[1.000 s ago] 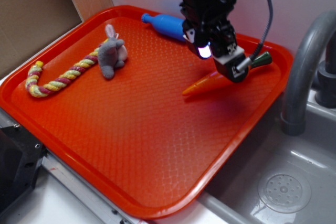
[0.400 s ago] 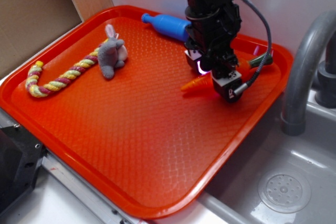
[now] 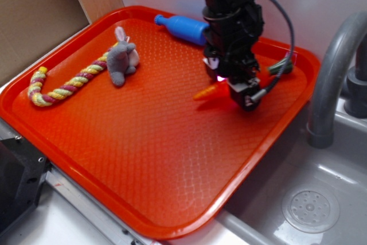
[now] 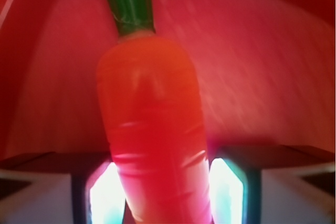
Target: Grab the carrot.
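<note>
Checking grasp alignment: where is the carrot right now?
Exterior view: the carrot lies on the red tray's far right side, mostly hidden under the gripper, near the blue bottle.

1. An orange tray (image 3: 143, 159) with a textured floor lies beside a grey sink (image 3: 321, 199).
2. A blue bottle (image 3: 182, 27) lies on its side at the tray's far edge.
3. A striped rope (image 3: 63, 87) (grey plush bunny (image 3: 121, 58) at 1 end) curves near the left rim.
4. A grey faucet (image 3: 332, 73) arches at right.
</note>
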Available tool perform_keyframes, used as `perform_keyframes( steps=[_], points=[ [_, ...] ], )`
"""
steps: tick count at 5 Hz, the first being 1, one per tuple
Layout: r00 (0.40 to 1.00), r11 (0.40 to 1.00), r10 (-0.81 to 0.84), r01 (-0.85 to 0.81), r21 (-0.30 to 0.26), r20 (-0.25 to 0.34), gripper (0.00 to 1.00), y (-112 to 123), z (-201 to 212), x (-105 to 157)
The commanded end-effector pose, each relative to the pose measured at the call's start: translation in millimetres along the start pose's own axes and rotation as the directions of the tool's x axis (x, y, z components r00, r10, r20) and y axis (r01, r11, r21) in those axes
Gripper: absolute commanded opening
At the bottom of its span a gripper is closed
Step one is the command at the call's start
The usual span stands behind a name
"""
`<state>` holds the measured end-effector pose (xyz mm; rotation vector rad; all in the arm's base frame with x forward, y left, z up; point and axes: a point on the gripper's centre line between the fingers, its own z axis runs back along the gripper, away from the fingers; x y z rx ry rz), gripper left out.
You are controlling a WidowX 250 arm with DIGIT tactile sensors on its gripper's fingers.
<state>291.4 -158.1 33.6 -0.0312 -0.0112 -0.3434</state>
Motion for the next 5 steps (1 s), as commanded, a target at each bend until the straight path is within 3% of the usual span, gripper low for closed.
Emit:
perform_keyframes(
  steps=[1, 4, 5],
  points=[
    [0.945, 0.941, 0.323, -0.326, 0.092, 0.053, 0.00, 47, 102, -28],
    [0.808, 0.814, 0.563, -0.578, 0.052, 0.172, 0.00, 84, 179, -127],
    [0.831, 0.847, 0.522, -0.532, 0.001, 0.191, 0.00, 84, 180, -133]
  ],
)
